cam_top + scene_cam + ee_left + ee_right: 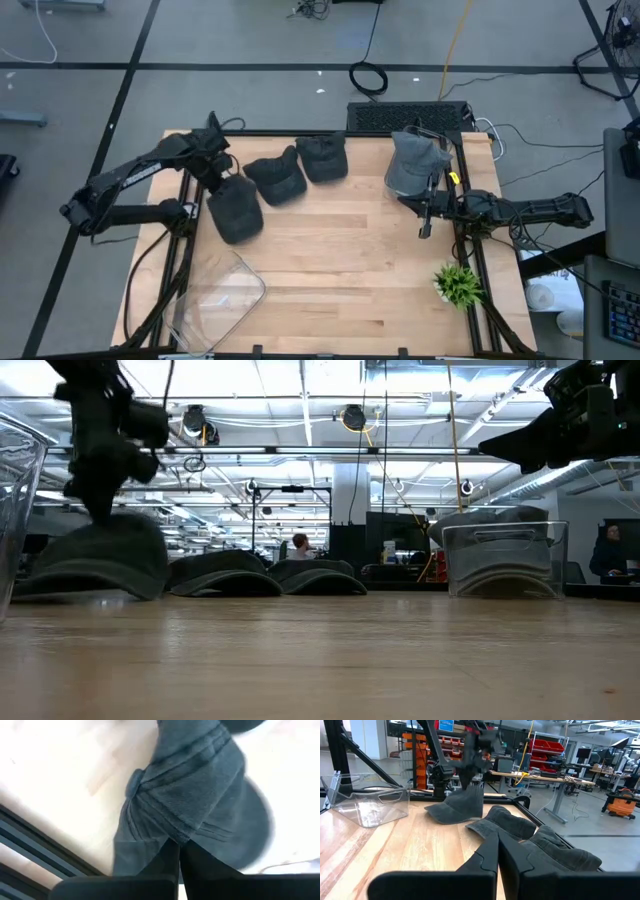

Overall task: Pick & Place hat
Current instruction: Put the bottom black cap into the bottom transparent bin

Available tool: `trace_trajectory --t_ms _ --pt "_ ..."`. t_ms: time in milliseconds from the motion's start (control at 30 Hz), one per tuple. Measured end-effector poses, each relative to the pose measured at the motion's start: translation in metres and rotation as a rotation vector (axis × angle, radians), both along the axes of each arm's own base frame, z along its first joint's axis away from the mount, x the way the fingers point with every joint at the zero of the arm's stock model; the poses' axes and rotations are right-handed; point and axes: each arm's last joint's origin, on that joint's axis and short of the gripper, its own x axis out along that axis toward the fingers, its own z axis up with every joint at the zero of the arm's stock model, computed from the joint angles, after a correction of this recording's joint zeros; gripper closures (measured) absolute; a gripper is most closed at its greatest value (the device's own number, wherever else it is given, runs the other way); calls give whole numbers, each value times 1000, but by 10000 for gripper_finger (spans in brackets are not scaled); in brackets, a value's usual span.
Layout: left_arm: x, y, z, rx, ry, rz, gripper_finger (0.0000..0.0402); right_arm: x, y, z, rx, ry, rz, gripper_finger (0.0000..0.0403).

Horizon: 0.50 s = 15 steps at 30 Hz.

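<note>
Left gripper (pixel 222 176) pinches the dark grey fabric cap (pixel 236 212) beneath it; lifting straight up should avoid snagging neighbouring caps.

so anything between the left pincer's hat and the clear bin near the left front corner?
Nothing visible. The left pincer is shut on the leftmost hat; only bare table lies between it and the clear bin.

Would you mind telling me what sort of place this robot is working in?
Probably an industrial lab or workshop: red parts bins on shelving, workbenches and exposed ceiling ducting lie behind the wooden table.
</note>
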Motion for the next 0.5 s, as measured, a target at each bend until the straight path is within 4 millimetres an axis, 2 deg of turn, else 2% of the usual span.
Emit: trace_trajectory --t_ms 133,267,367,500 --pt "-3 -11 42 100 -96 1 398 0 0 0 0 0 0 403" --pt "-9 -32 89 186 -194 -52 399 0 0 0 0 0 0 403" --pt "-17 -51 121 229 -271 -134 399 0 0 0 0 0 0 403" --pt "-27 -75 153 272 -389 -332 400 0 0 0 0 0 0 403"
